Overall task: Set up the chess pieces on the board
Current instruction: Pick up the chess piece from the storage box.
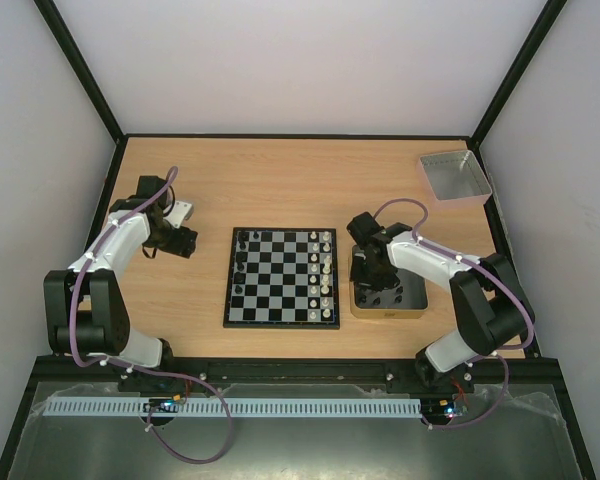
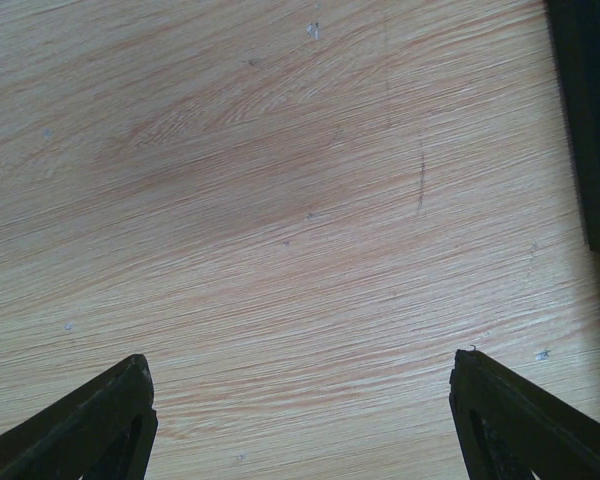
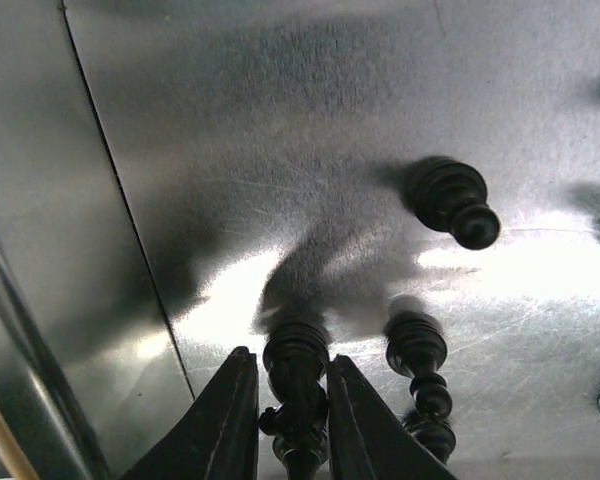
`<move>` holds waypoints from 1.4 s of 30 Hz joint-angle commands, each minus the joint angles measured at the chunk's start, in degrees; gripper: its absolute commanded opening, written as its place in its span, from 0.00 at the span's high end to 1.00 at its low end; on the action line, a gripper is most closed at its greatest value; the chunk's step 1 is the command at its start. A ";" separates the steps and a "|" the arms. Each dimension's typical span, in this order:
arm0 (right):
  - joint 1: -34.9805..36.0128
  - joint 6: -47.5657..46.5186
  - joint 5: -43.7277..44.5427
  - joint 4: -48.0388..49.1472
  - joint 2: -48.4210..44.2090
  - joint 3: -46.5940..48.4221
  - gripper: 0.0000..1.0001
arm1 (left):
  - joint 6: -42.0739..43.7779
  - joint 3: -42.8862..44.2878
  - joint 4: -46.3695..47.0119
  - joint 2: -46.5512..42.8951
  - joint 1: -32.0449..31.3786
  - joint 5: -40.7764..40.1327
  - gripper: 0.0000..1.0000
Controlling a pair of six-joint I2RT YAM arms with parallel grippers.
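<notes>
Chess pieces (image 1: 325,268) are partly lined up on the board (image 1: 280,300), whites mostly. Several black ones are seen standing in the tin (image 1: 385,314) just right of it. One black piece (image 3: 296,345) is between the closing fingers of the right end effector (image 3: 291,375), with the board off to its left. Left end effector (image 2: 300,358) is spread wide over the tabletop (image 2: 280,200).
</notes>
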 commanded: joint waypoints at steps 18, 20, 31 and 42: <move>-0.20 -1.75 2.24 -2.08 1.25 1.46 0.86 | -0.01 -1.70 -0.14 -1.17 -0.27 -0.56 0.20; -0.20 -1.74 2.35 -2.68 1.02 2.08 0.86 | 0.08 -1.79 -0.13 -1.19 -0.27 -0.56 0.20; -0.22 -3.39 3.32 -4.78 1.60 3.46 0.86 | 0.14 -2.12 0.49 -1.30 -0.27 -0.38 0.20; -0.22 -3.21 2.00 -4.11 1.77 2.23 0.96 | 0.37 -2.23 0.75 -1.41 -0.18 -0.47 0.20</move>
